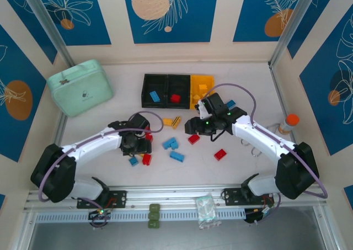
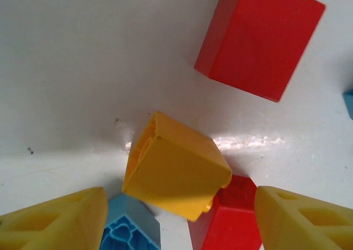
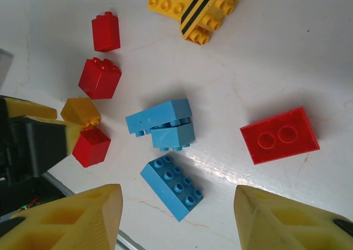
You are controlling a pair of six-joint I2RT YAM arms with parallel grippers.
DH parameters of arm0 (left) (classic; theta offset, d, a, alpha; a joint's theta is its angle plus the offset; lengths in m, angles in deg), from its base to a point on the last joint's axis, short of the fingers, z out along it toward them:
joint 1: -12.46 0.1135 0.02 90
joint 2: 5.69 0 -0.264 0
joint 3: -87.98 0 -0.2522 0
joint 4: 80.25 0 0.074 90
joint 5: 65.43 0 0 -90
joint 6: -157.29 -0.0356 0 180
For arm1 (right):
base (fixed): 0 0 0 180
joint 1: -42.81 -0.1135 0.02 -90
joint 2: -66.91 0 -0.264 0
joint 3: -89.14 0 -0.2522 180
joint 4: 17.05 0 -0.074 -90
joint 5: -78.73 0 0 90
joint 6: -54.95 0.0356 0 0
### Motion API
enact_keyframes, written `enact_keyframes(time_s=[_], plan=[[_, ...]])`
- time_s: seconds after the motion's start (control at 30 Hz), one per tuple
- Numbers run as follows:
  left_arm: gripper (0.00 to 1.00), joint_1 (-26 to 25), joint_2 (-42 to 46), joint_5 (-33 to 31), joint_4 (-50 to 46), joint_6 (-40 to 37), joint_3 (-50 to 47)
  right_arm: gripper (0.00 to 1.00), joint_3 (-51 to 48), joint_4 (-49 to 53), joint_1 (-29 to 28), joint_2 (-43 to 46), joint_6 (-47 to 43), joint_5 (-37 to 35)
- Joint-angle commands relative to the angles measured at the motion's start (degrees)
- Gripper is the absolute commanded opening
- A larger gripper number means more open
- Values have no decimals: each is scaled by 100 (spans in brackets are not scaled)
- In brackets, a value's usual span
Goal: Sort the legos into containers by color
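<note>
Mint-green case (image 1: 80,87) sits far left on the worktop (image 1: 110,117), well apart from the bricks; my left tool (image 1: 138,144) is low over a small pile, fingers (image 2: 55,222) apart, nothing clamped; a tilted yellow brick (image 2: 174,170) lies between the tips, touching a small red brick (image 2: 229,219), with a light blue brick (image 2: 129,230) just beside it; a bigger red brick (image 2: 259,40) lies ahead, apart.

Bins (image 1: 176,90) stand in a row at back centre; left black one holds 1 blue, middle black 1 red, the yellow one holds yellow pieces.

Mid-worktop: striped brick (image 3: 207,10) touching a yellow plate (image 3: 171,0); blue cluster (image 3: 162,123); long blue brick (image 3: 171,186); flat red brick (image 3: 279,135).

My right tool (image 1: 197,127) hovers near the flat red brick, fingers apart, empty; orange-capped bottle (image 1: 288,123) far right.
</note>
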Motion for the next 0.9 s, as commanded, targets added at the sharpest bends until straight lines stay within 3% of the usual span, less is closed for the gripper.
enact_keyframes(time_s=[0.0,0.2,0.53,0.87], plan=[[70,45,-171,86,220,3,-66,56,60,-71,-66,-105,82,50],[67,44,-441,49,386,25,-76,56,43,-115,-76,-147,132,-29],[46,48,-575,-210,366,-42,54,55,-14,-139,-78,-117,185,-70],[43,45,-253,-278,71,-173,460,55,-183,-170,-37,147,264,-69]])
